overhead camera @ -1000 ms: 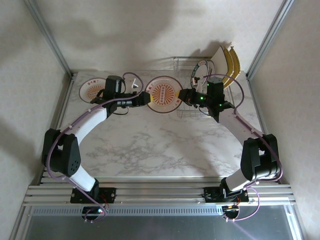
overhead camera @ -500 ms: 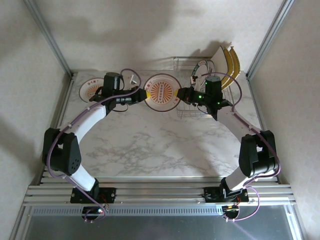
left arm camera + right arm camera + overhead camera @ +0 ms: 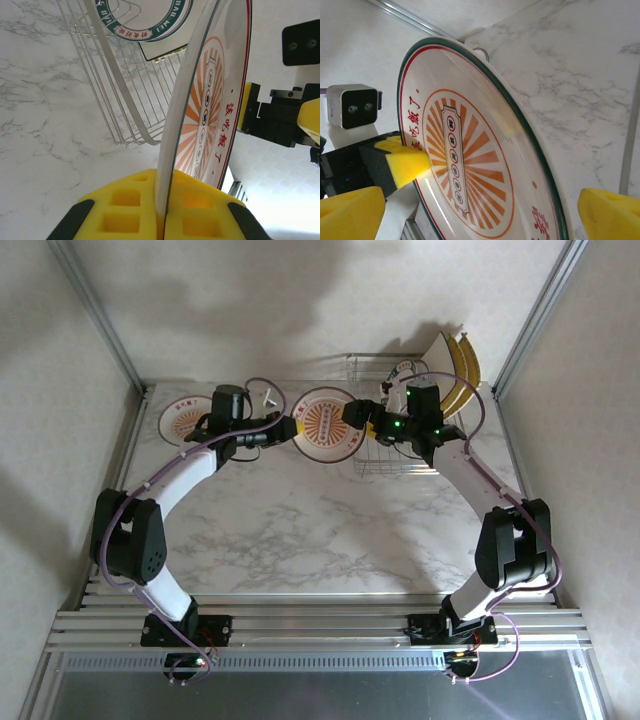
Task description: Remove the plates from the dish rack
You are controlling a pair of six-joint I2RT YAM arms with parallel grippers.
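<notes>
Orange-rayed plate [image 3: 328,425], seen from above, sits just left of the dish rack [image 3: 392,462], between my two arms. The left gripper [image 3: 290,427] meets its rim on the side away from the rack. Left wrist: pads [image 3: 125,210] clamped on that rim. Right wrist: the right gripper [image 3: 482,200] gapes wide around the plate — a second ago it gripped.

In the left wrist view the held plate [image 3: 210,100] runs off the top edge, and its lower rim is buried between the left jaws' yellow pads [image 3: 125,210]. The dish rack [image 3: 115,95] and the green-rimmed plate [image 3: 150,22] behind its wires are cropped there too. From above, the right arm [image 3: 465,465] covers part of the rack, and the plates' lettering is too small to read.
</notes>
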